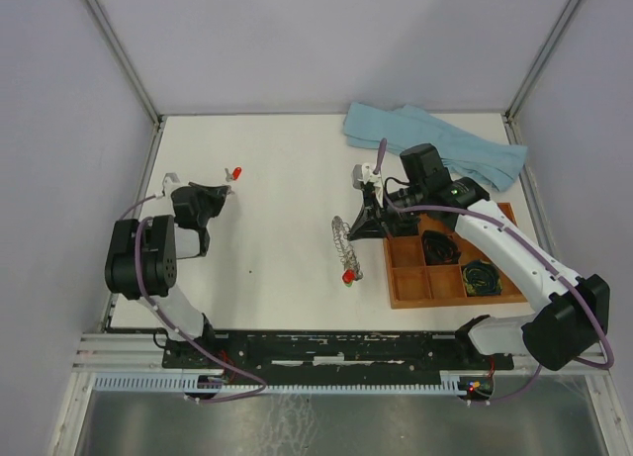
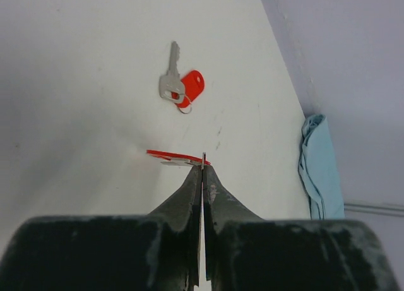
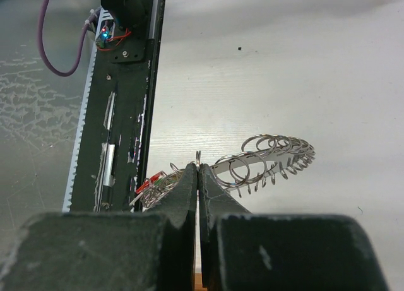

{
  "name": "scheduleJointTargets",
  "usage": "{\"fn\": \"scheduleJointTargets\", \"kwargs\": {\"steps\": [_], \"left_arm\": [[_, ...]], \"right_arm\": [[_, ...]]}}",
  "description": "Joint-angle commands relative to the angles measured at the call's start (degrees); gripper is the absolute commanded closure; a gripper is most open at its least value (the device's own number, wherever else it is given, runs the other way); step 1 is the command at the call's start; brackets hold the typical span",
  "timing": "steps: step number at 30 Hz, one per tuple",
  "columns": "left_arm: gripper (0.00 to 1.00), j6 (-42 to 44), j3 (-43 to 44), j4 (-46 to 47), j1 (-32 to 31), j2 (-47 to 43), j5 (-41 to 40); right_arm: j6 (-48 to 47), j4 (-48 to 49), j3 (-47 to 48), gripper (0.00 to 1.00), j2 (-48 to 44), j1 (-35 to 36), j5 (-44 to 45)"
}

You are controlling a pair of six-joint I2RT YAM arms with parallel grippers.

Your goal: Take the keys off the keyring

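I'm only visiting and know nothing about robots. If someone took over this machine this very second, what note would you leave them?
Left gripper: shut on a red-tagged key, away from the ring.
Right gripper: shut, pinching the keyring at a small loop, above the table beside the tray.
Done: a loose key with a red tag already lies on the table.
Left: the last red key at the ring's end looks attached. Whether others remain is unclear.
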Motion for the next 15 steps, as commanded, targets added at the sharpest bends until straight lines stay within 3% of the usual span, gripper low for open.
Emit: {"fn": "scheduleJointTargets", "kwargs": {"steps": [1, 5, 8, 9, 11, 15], "left_arm": [[0.90, -8.3, 3.6, 5.8, 0.7, 5.4, -2.5], [0.61, -8.7, 7.7, -0.8, 0.7, 5.9, -3.8], [0.45, -6.0, 13.6, -21.9, 0.6, 1.2, -9.5], [0.43, -5.1, 15.5, -30.8, 0.6, 0.0, -11.2], [0.39, -2.9, 17.5, -37.6, 0.4, -3.1, -12.1], [0.37, -0.8, 12.0, -36.5, 0.4, -11.8, -6.4]], "right_arm": [[0.4, 1.4, 2.0, 0.99, -1.5, -0.3, -0.4], [0.1, 1.0, 2.0, 0.99, -1.1, -0.3, -0.4], [0.0, 0.8, 2.1, 0.99, -0.9, -0.3, -0.1], [0.0, 0.9, 2.2, 0.99, -0.8, -0.3, 0.0], [0.1, 1.0, 2.0, 0.99, -0.6, -0.3, 0.1], [0.9, 1.6, 2.0, 0.99, -0.3, -0.3, 1.2]]}}
